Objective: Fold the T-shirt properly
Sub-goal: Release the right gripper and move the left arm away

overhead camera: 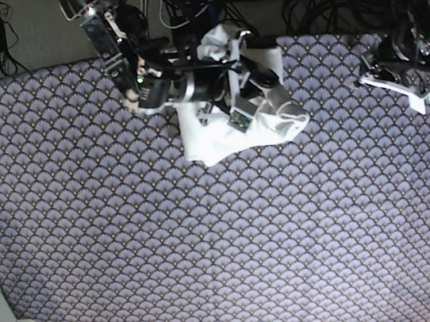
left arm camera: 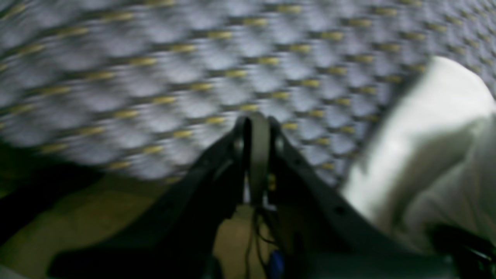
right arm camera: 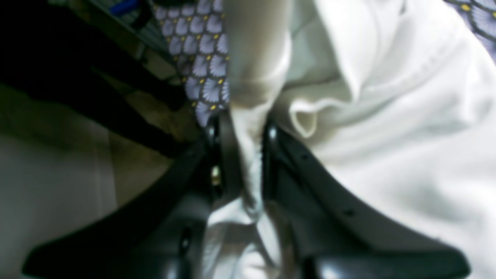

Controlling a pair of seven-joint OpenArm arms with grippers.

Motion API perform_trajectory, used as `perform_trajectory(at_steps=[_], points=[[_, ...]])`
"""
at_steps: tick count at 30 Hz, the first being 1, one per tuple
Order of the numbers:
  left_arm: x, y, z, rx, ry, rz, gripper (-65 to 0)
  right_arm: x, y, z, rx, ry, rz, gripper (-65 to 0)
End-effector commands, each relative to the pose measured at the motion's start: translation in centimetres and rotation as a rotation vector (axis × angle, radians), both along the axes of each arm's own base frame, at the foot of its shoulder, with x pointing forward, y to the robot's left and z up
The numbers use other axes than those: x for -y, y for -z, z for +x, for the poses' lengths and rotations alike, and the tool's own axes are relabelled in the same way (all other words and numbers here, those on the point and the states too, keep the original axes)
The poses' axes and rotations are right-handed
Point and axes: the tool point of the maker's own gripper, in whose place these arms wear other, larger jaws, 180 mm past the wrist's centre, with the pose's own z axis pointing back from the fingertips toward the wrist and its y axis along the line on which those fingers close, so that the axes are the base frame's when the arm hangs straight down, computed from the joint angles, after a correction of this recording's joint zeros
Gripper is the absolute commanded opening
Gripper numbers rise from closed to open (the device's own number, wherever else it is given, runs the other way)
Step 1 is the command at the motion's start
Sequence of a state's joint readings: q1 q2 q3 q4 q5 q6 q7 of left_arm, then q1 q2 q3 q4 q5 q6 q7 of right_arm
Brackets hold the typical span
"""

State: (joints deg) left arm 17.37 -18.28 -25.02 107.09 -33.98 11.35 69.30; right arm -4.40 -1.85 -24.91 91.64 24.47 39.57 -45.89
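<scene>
The T-shirt (right arm camera: 387, 128) has a fold of its white cloth caught between the two dark fingers (right arm camera: 228, 155) of the right gripper (right arm camera: 242, 131), which stand only narrowly apart and pinch the bunched fabric running down between them. The left gripper (left arm camera: 257, 128) is closed with its fingertips together, a pale strip showing between them; whether that is cloth cannot be told in the blur. In the base view the T-shirt (overhead camera: 228, 139) lies crumpled near the far middle edge of the patterned tablecloth (overhead camera: 211, 249), under the right arm (overhead camera: 180, 86), while the left arm (overhead camera: 411, 45) hangs well apart at the other side.
</scene>
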Motion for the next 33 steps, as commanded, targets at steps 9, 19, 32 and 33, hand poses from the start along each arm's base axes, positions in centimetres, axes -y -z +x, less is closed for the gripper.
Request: perform_trajectory(at_steps=[9,19,32,33], points=[[-4.9,-1.6,-1.5,0.011,-0.075,0.092,-64.9,-1.6,-2.4,0.3,0.049,-0.030,0.077,-28.5],[-6.4,-1.2,-3.6,-0.049,-0.067,0.141,-64.9,0.2,-7.8,0.5,0.224,-0.012,0.119,-27.2],[-8.2,-1.7,-4.1,-0.078,-0.044,0.202,-64.9,9.1,-3.5,5.9,0.155,0.251,-0.013,-42.5],[-8.2,-1.8,-4.0,-0.075,-0.044,0.202,-64.9,9.1,-3.4,5.8,0.154,0.251,-0.013,-44.0]])
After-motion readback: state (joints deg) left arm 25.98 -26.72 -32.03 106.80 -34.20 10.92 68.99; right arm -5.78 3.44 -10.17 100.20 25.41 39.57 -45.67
